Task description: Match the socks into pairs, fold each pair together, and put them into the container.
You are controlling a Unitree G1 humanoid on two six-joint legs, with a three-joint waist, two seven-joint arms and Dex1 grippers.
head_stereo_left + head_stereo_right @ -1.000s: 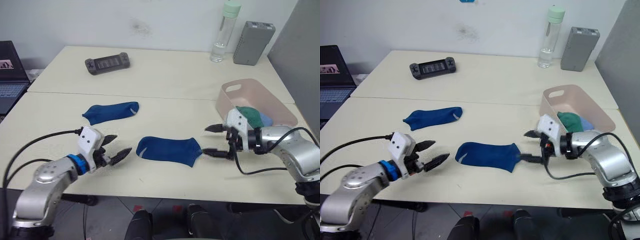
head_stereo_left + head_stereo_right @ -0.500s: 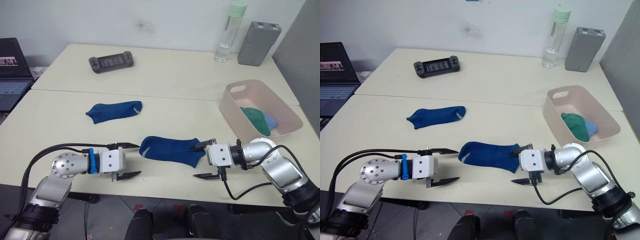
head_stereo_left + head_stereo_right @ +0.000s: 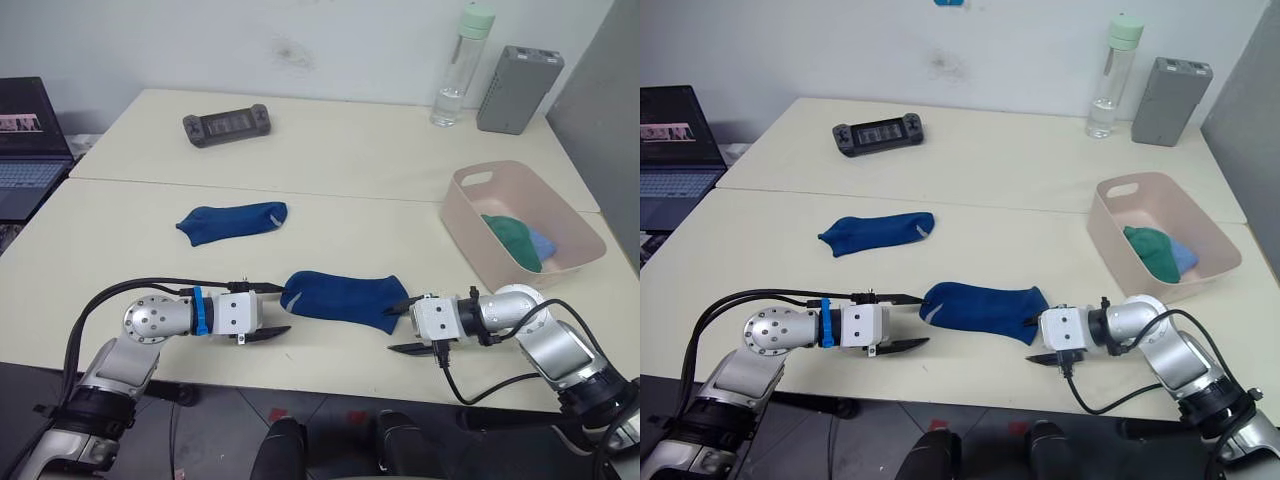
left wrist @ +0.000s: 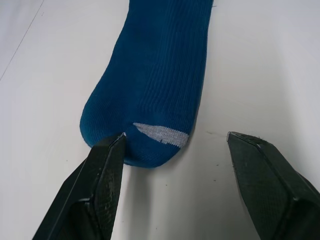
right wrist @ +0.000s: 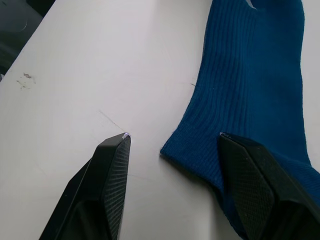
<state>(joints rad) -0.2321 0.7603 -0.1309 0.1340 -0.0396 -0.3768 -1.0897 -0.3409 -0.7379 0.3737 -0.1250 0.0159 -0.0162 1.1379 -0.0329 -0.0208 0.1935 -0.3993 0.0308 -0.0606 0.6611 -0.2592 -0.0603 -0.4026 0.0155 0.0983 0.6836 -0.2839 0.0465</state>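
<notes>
lying flat near the front edge of the worktop (image 3: 330, 150), a dark royal blue sock (image 3: 344, 300) stretches sideways between the two arms, its grey-tipped toe toward the robot's left and its cuff toward the right. the left tool (image 3: 268, 310) sits low at the toe end with its two black fingers spread, one finger touching the edge of the toe in the left wrist view and the other well clear on bare worktop. the right tool (image 3: 405, 322) is at the cuff end, also spread wide; in the right wrist view one finger lies over the corner of the cuff while the other rests apart on the bare surface beside it. neither tool is pinching the fabric.

a second dark royal blue sock (image 3: 232, 220) lies farther back and toward the left, well apart from the first, its grey toe pointing right.

the pale pink tub (image 3: 470, 232) stands at the right side of the worktop, with a green sock (image 3: 512, 238) and a bit of light blue sock (image 3: 543, 242) inside it.

at the far side stand a black game controller (image 3: 227, 125), a clear bottle with a pale green cap (image 3: 457, 64), and a grey ribbed box (image 3: 519, 89). an open laptop (image 3: 28, 145) sits off to the left.
</notes>
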